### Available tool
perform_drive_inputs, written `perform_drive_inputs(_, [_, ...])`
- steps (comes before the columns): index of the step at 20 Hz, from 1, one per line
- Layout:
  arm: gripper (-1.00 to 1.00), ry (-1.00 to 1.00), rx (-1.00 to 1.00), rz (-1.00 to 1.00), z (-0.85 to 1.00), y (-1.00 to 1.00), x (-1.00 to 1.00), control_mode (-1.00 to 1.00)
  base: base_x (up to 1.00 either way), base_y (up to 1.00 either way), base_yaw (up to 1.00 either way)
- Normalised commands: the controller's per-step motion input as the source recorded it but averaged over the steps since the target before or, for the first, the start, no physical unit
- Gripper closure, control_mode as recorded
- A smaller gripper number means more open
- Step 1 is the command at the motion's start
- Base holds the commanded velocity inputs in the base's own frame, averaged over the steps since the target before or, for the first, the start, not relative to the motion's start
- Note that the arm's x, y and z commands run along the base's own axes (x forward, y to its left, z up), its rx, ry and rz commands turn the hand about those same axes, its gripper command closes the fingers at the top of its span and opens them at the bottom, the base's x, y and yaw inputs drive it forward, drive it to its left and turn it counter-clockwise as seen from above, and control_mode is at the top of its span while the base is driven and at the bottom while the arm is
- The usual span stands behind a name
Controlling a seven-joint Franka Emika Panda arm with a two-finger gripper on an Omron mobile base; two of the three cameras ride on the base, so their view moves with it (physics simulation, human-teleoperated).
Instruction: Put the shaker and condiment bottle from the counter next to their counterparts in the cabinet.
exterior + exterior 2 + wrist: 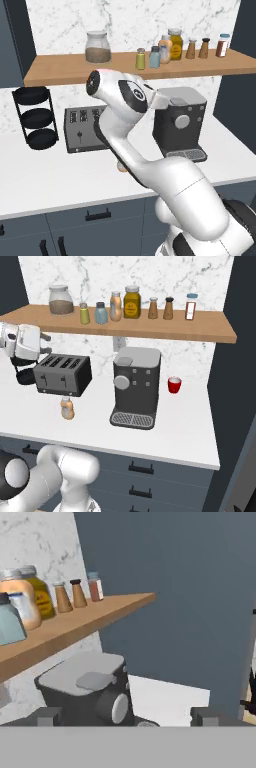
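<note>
My fingers [127,716] wide open and empty, shaker [140,59] on cabinet [60,70], condiment bottle [67,408] on surface [190,421] at toaster's [62,374] six o'clock

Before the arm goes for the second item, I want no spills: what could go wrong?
The orange bottle stands close in front of the toaster, so the open gripper might clip it. On the shelf, the free spot by the other orange bottle is tight; the blue shaker or yellow jar could topple.
</note>
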Motion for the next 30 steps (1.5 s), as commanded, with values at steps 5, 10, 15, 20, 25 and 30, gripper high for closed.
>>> perform_drive_inputs(5, [-1.00, -0.14, -0.08, -0.31, -0.64, 0.00, -0.53, -1.00, 0.00, 0.00, 0.00])
perform_drive_inputs(10, [-1.00, -0.01, -0.02, -0.19, -0.81, 0.00, 0.00, -1.00, 0.00, 0.00, 0.00])
perform_drive_inputs(15, [-1.00, 0.02, -0.04, -0.02, -0.45, 0.26, 0.25, -1.00, 0.00, 0.00, 0.00])
perform_drive_inputs(20, [-1.00, 0.10, 0.16, 0.00, -0.64, 0.48, 0.11, -1.00, 0.00, 0.00, 0.00])
perform_drive_inputs(25, [-1.00, 0.11, 0.31, -0.04, -0.73, 0.21, 0.14, -1.00, 0.00, 0.00, 0.00])
perform_drive_inputs(30, [-1.00, 0.00, 0.01, -0.07, -0.09, 0.00, 0.20, -1.00, 0.00, 0.00, 0.00])
